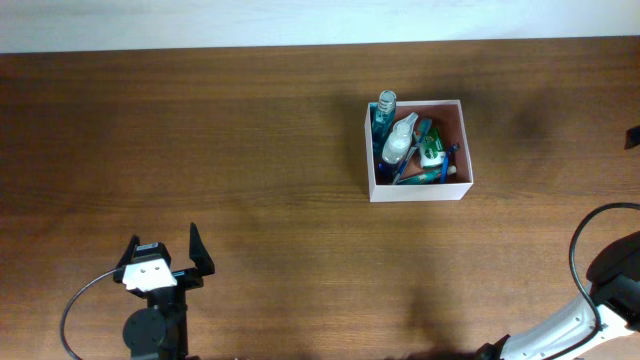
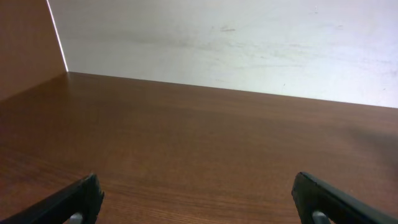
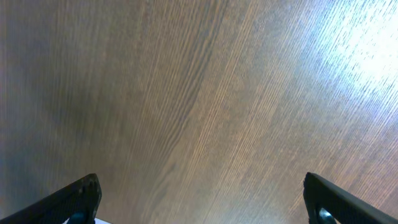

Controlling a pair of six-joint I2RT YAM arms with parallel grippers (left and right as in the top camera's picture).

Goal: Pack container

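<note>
The container (image 1: 418,191) is a square white-walled box with a pinkish inside, standing at the back right of the table. In it lie a blue bottle (image 1: 383,112), a white bottle (image 1: 399,140), a green tube (image 1: 432,150) and other small toiletries. My left gripper (image 1: 165,252) is at the front left, far from the container, open and holding nothing. The left wrist view shows my left gripper (image 2: 196,183) with jaws wide apart over bare wood. The right wrist view shows my right gripper (image 3: 200,186) open and holding nothing over bare wood. The container is out of both wrist views.
The brown wooden table (image 1: 250,150) ends at a white wall (image 2: 249,43) at the back. Part of the right arm (image 1: 612,275) and its black cable show at the front right corner.
</note>
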